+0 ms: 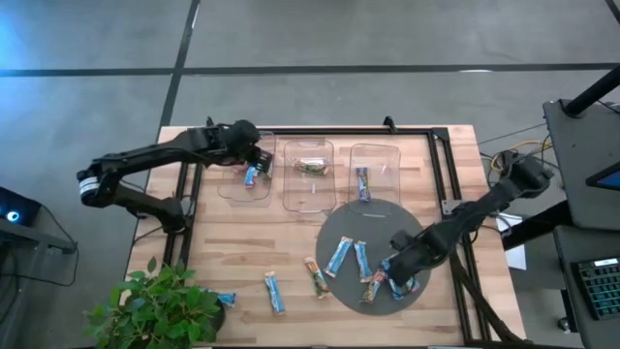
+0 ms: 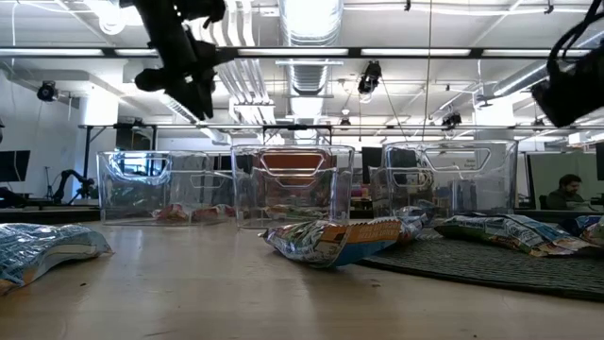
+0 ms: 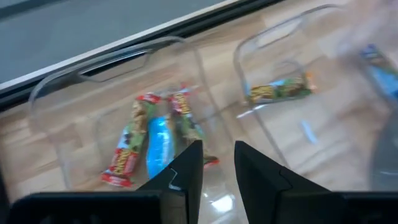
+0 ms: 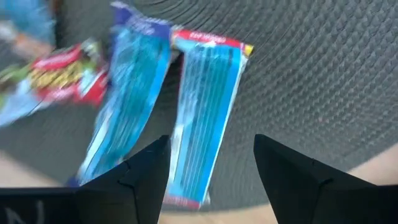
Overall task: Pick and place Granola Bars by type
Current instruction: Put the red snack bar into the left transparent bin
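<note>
Both arms are dark, slender, multi-joint assemblies. The left arm (image 1: 145, 155) carries a white band near its elbow. The left gripper (image 3: 217, 171) has two flat, black, angular fingers with chamfered tips. The right gripper (image 4: 211, 174) has matching broad, matte black fingers.

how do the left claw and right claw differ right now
The left claw hangs over the left clear bin, which holds bars; the right claw sits low over the round dark mat, above loose light blue bars. The left claw's fingers stand narrowly apart, the right's widely apart. Both are open and hold nothing.
</note>
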